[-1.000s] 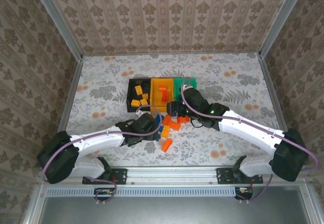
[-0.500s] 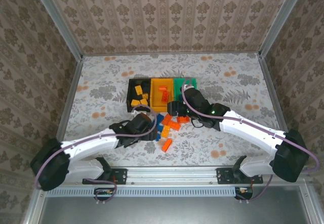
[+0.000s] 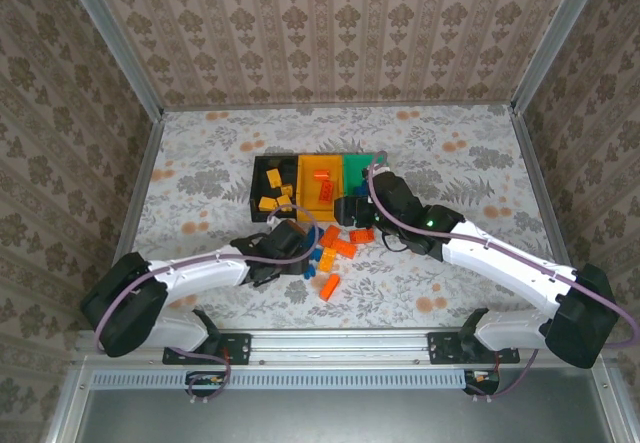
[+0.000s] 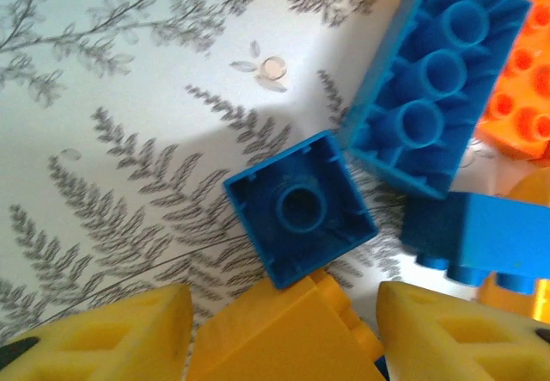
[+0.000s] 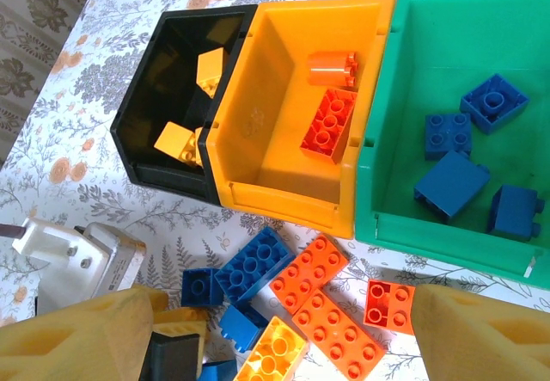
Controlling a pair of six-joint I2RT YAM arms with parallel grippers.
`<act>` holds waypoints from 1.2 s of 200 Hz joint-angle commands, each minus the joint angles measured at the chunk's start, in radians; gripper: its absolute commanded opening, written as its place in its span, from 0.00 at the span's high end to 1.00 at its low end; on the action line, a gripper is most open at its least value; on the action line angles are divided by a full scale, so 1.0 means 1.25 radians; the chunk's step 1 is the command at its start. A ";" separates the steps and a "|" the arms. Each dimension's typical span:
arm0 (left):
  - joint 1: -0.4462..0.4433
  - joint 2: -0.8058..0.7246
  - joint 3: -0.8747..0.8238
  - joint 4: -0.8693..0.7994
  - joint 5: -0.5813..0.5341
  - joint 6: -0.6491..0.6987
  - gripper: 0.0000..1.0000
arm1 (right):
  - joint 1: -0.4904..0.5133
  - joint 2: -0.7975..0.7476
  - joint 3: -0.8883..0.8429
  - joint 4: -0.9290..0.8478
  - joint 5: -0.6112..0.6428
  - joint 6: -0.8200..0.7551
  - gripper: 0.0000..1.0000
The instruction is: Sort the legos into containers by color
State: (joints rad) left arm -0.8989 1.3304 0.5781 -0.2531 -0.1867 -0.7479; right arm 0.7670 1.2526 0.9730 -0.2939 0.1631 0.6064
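As the left gripper [image 4: 284, 312] closes around a yellow lego [image 4: 271, 345], blue legos [image 4: 301, 207] lie nearby.

Three bins stand in a row: one black bin [image 5: 137, 168], one yellow-orange bin [image 5: 266, 97], one green bin [image 5: 412, 46]. The green bin holds four blue bricks [image 5: 451, 185], the yellow-orange bin two red-orange bricks [image 5: 331, 123], and the black bin at least three yellow bricks [image 5: 176, 144]. Loose just near of the bins lie at least three blue loose bricks [image 5: 253, 265], three red-orange loose bricks [image 5: 339, 329] and one yellow-orange loose brick [image 5: 271, 351].

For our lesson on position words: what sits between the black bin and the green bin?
The yellow-orange bin, side by side with the black bin and green bin. The right wrist view shows it, with two red-orange bricks inside.
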 commanded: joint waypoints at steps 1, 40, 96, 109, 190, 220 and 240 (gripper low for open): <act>0.009 -0.035 -0.022 -0.032 -0.005 -0.009 0.45 | -0.008 -0.009 -0.003 0.002 0.017 0.002 0.19; 0.011 -0.107 0.000 -0.091 -0.029 -0.004 0.53 | -0.013 -0.012 -0.006 0.007 0.015 0.008 0.19; 0.135 -0.195 0.143 -0.185 -0.027 0.090 0.56 | -0.017 -0.043 -0.026 0.002 0.024 0.014 0.19; 0.184 -0.171 0.189 -0.167 -0.014 0.121 0.55 | -0.019 -0.045 -0.032 0.002 0.025 0.016 0.19; 0.324 0.195 0.492 -0.131 -0.013 0.209 0.54 | -0.028 -0.063 -0.062 -0.016 0.023 0.036 0.19; 0.330 0.256 0.560 -0.157 -0.004 0.213 0.35 | -0.028 -0.085 -0.069 -0.031 0.016 0.042 0.18; 0.324 0.239 0.570 -0.157 0.012 0.205 0.22 | -0.028 -0.091 -0.071 -0.048 0.010 0.044 0.17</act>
State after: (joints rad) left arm -0.4919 1.6562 1.2449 -0.4221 -0.1917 -0.5022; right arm 0.7372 1.1652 0.8982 -0.3061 0.1734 0.6411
